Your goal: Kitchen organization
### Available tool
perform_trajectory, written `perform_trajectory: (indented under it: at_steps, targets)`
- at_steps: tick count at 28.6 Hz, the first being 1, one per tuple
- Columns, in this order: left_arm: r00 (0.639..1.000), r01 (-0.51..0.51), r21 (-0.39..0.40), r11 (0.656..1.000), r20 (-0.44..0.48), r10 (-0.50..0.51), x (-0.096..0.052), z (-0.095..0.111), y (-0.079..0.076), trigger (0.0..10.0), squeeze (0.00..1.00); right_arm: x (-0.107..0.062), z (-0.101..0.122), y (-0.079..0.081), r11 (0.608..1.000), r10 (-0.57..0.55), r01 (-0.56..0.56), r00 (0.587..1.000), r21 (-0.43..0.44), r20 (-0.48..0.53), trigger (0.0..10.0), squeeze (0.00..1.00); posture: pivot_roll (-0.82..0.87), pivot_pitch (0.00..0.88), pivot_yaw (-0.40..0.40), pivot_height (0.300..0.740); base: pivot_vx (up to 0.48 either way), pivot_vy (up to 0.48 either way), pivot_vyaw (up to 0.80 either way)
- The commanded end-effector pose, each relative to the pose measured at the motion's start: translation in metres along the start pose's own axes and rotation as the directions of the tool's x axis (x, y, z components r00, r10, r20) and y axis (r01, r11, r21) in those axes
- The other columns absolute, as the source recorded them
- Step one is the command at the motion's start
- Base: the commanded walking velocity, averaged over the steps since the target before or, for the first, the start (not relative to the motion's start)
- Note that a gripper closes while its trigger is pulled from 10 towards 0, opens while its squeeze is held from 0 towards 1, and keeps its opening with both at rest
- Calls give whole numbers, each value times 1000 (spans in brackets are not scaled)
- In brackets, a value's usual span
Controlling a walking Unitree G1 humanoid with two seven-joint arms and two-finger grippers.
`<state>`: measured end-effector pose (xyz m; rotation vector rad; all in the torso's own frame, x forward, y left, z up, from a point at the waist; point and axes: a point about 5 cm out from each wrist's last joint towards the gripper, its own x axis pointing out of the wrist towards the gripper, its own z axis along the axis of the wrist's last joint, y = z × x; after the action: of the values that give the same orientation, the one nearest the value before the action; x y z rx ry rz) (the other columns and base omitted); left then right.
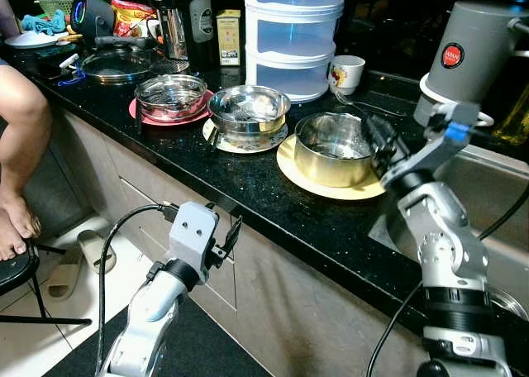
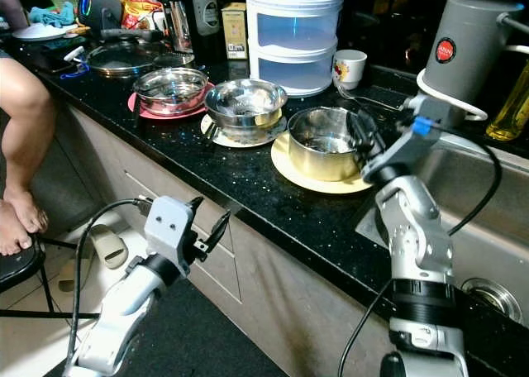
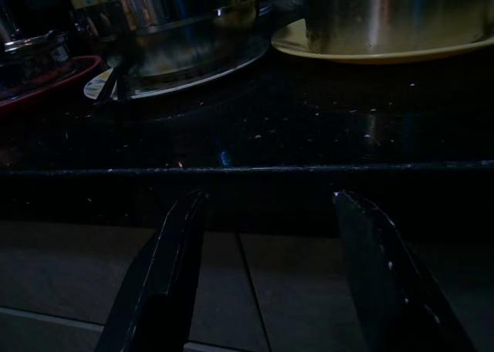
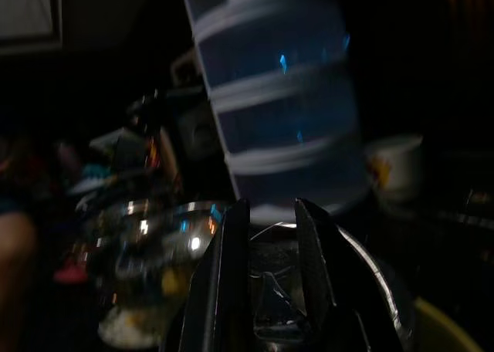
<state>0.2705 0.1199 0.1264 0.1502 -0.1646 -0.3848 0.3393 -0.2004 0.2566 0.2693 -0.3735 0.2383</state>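
On black speckled worktop [image 1: 248, 187], running from ten o'clock to four o'clock: three steel vessels in a row, each on its own plate, probably to keep stone clean. At ten o'clock, shallow bowl [image 1: 170, 95] on pink plate [image 1: 140, 112]; contents not clear. Dead centre, second bowl [image 1: 248, 108] on pale plate [image 1: 216, 139], something pale and glinting inside, too blurred to name. At two o'clock, deeper steel pot [image 1: 331, 150] on yellow plate [image 1: 302, 178], seemingly empty apart from reflections.

Right gripper [image 1: 382, 150] raised to pot's rim at three o'clock, black jaws narrow, reaching over or just inside rim; cannot tell whether pinching steel wall or merely beside it. Wrist view looks between close-set jaws down into pot, blue-white stacked tubs [image 4: 278, 105] looming beyond. Likely step: taking hold of pot to move it, sink [image 1: 488, 195] lying just to four o'clock.

Left gripper [image 1: 227, 236] low at seven o'clock, below worktop edge, in front of cabinet drawers [image 1: 140, 203]; jaws wide, holding nothing, pointing at worktop's front edge. Seems parked out of the way.

Behind row, at twelve o'clock: stacked tubs, small printed cup [image 1: 346, 73] beside them, fork [image 1: 368, 106] lying near cup. Grey kettle [image 1: 471, 50] at two o'clock. Pan lid [image 1: 120, 63], packets and clutter at eleven o'clock.

Person's bare leg [image 1: 21, 121] at nine o'clock, foot on stool [image 1: 16, 269], well apart from both arms.
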Motion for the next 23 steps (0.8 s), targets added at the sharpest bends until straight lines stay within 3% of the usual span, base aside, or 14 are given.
perform_trajectory:
  at_steps: [1, 10, 16, 23]
  targets:
    - [1000, -2, 9, 1000, -6, 2, 0, -1, 1, 10000, 0, 6, 24, 4, 1000, 0, 2, 994, -15, 113, 0, 0, -32, 0, -24, 740, 0, 0, 0]
    - [1000, -1, 10, 1000, -5, 1, 1, -1, 1, 10000, 0, 12, 49, -8, 990, -78, 97, 980, -99, 181, 0, 0, -34, 0, -25, 740, 0, 0, 0]
    - [1000, 2, 7, 1000, -5, -2, 1, -1, 0, 10000, 0, 12, 37, -6, 970, -30, 48, 996, -238, 79, 0, 0, -34, 0, -24, 740, 0, 0, 0]
    - [1000, 4, 5, 1000, -7, -4, 1, -1, 0, 10000, 0, 11, 26, 4, 944, 73, -81, 997, -319, -36, 0, 0, -35, 0, -22, 740, 0, 0, 0]
